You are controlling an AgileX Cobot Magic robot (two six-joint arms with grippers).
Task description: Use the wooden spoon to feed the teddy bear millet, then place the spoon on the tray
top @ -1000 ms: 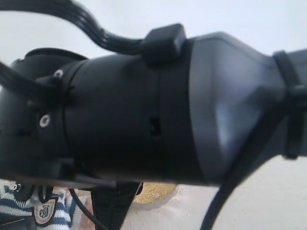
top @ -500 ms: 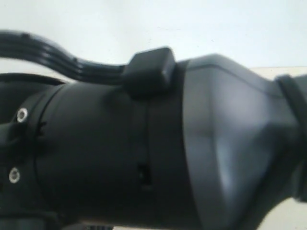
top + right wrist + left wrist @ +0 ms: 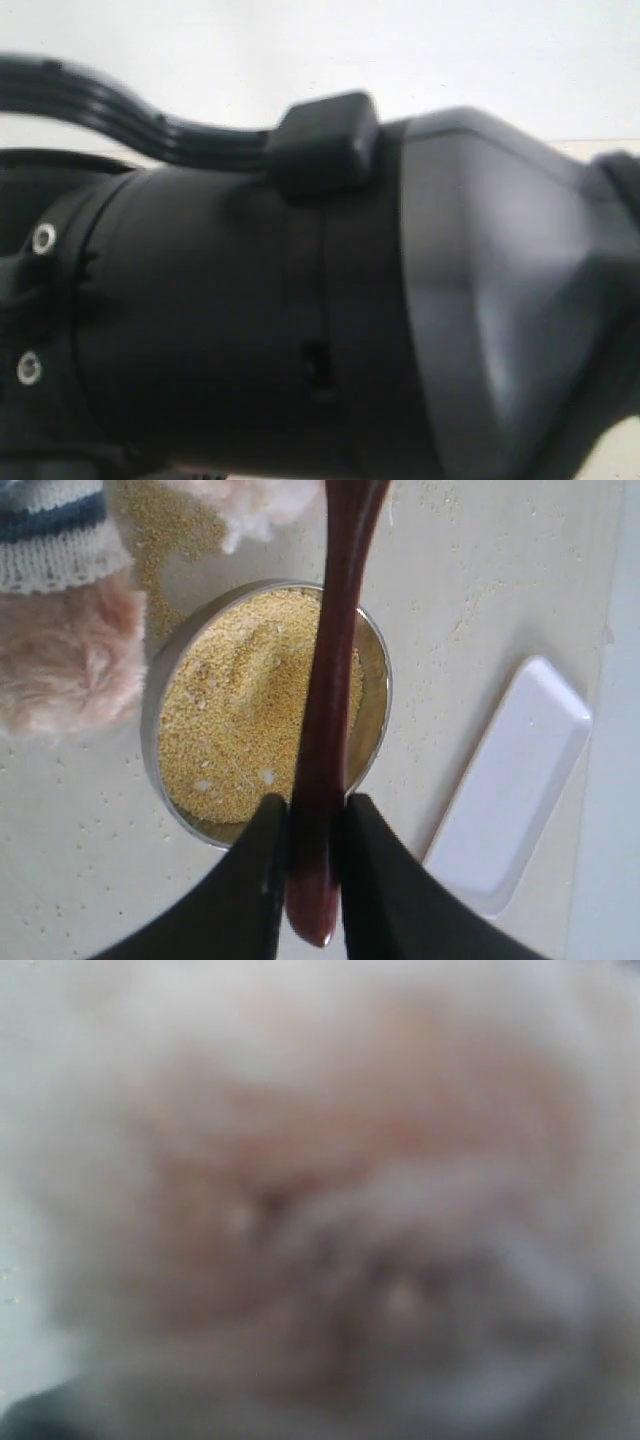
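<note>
The exterior view is filled by a black arm [image 3: 250,330], which hides the table. In the right wrist view my right gripper [image 3: 312,815] is shut on the handle of the dark reddish-brown wooden spoon [image 3: 325,700]. The spoon's handle runs above the steel bowl [image 3: 152,695] full of yellow millet [image 3: 240,730], and its round end is cut off at the frame's edge. The teddy bear [image 3: 60,660] shows furry limbs and a striped sweater hem beside the bowl. The white tray [image 3: 515,790] lies empty on the bowl's other side. Blurred light-brown fur of the teddy bear [image 3: 330,1190] fills the left wrist view; no left jaws show.
Loose millet grains [image 3: 165,530] lie scattered on the pale table between the bear and the bowl. The tray sits near the table's edge.
In the exterior view the black arm has dropped and come nearer, covering the bear's sweater and the bowl of millet that showed beneath it a second ago.
</note>
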